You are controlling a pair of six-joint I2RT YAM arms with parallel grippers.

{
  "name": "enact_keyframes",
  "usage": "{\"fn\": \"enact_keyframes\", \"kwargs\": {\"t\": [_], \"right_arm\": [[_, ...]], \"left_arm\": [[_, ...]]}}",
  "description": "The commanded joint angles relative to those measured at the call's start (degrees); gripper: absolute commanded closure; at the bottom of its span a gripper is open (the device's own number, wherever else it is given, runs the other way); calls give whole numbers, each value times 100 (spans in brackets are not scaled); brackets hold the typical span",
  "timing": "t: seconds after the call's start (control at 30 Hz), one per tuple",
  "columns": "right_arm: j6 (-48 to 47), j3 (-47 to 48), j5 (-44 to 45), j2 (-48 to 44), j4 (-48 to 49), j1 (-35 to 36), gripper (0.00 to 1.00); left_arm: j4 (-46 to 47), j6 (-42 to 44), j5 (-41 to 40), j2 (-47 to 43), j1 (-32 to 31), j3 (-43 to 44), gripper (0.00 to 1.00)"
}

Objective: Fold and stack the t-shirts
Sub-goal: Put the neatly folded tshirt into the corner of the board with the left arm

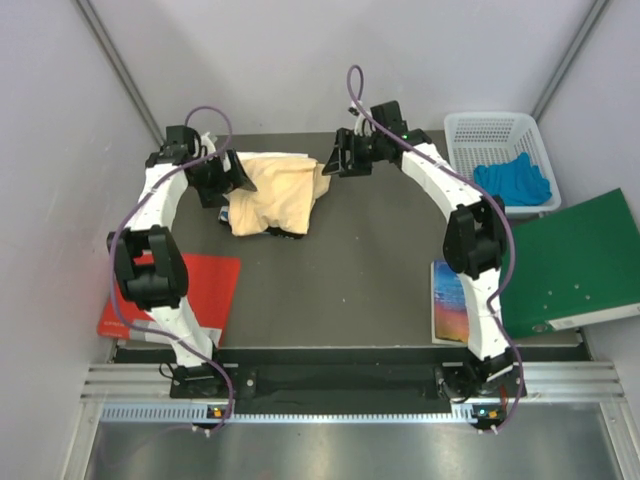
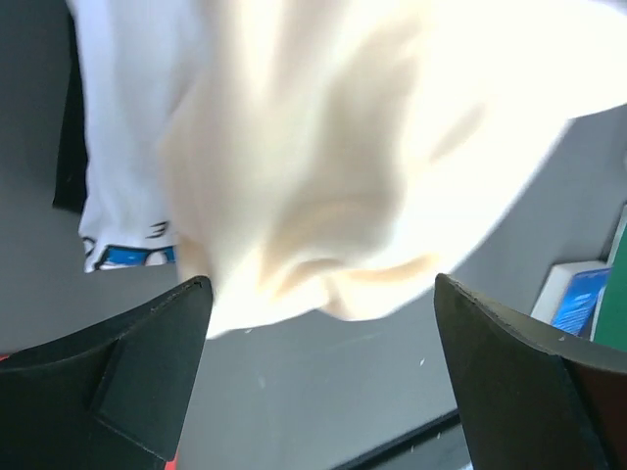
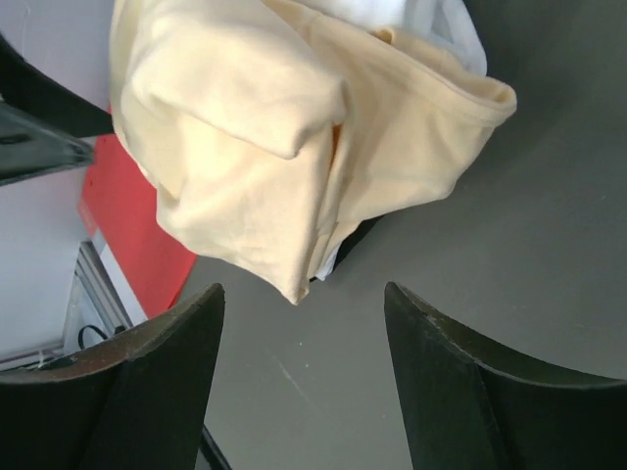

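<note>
Both t-shirts sit in one heap by the far edge of the tabletop, left of centre: peach t-shirt [image 1: 282, 188] crumpled on top, white t-shirt [image 2: 125, 117] under it, blue print showing at its hem on the left-edge side. Left gripper [image 1: 232, 178] is at the heap's left side and right gripper [image 1: 335, 158] at its right side. Both have fingers spread wide and nothing between them. Left wrist view: cloth bulges right at the open jaws, possibly brushing one finger, can't tell. Right wrist view: the peach hem corner hangs just ahead of the fingers, not touching. Step looks like grabbing the peach shirt to lift it off and spread it flat. To do it well, each gripper should pinch a single layer at an outer edge, hem or shoulder seam, not the bunched middle. Avoid catching the white shirt underneath, since the layers overlap closely on the left side. Then pull the hands apart evenly and lay it toward the bare middle of the tabletop, away from the red folder [image 1: 205, 290] at the near-left corner. Main risk is a double-layer grab dragging both shirts.
</note>
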Motion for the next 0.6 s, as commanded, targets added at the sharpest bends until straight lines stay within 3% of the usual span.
{"fn": "enact_keyframes", "kwargs": {"t": [0.0,0.2,0.57], "right_arm": [[508,-500,-429,-105,907,104,33],[1387,-827,-869,308,1735,95,33],[2477,342,-940,1195,2483,121,32]], "left_arm": [[1320,-319,373,-763,-13,-324,1],[1303,-293,31,-624,-5,-79,1],[1251,-399,-883,456,-5,1010,1]]}}
